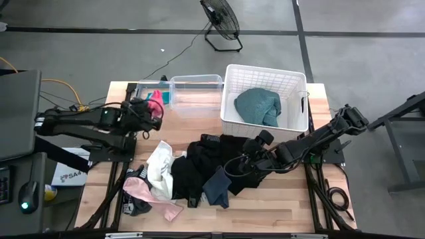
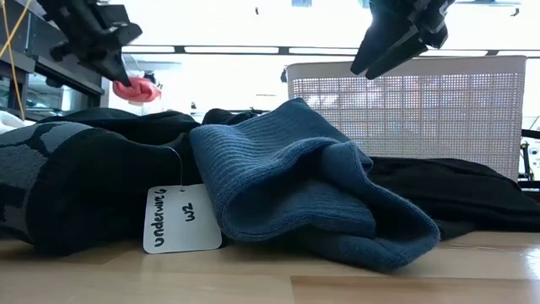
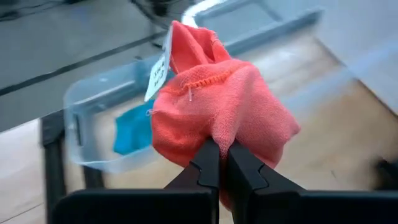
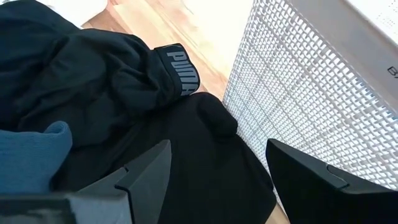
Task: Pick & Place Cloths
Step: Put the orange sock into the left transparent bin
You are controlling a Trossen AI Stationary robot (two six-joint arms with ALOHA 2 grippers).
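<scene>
**Sorting laundry: pink cloth lifted, most of the pile waiting**

Holding a pink cloth (image 3: 217, 112) pinched tight in my left gripper (image 3: 219, 163), I have it in the air near the clear bins (image 1: 179, 89) at the far left of the tabletop (image 1: 292, 206). My right gripper (image 4: 214, 165) hangs with fingers spread wide and nothing between them, over the black clothes (image 1: 199, 166) beside the white basket (image 1: 265, 74).

By my reckoning the job is in its early part. One teal-green cloth (image 1: 257, 106) lies in the basket, and a small teal piece (image 3: 132, 134) sits in one clear bin; the neighbouring bin looks bare, though I cannot be sure. Left to clear is the heap in the middle of the tabletop: black garments, one with a white-lettered waistband (image 4: 177, 65), a navy cloth (image 2: 295, 181) at the near edge, a white cloth (image 1: 159, 166) and a pale pink one (image 1: 149, 192) toward the left. A paper tag (image 2: 181, 218) hangs from one black piece. The pink cloth is not yet set down.
</scene>
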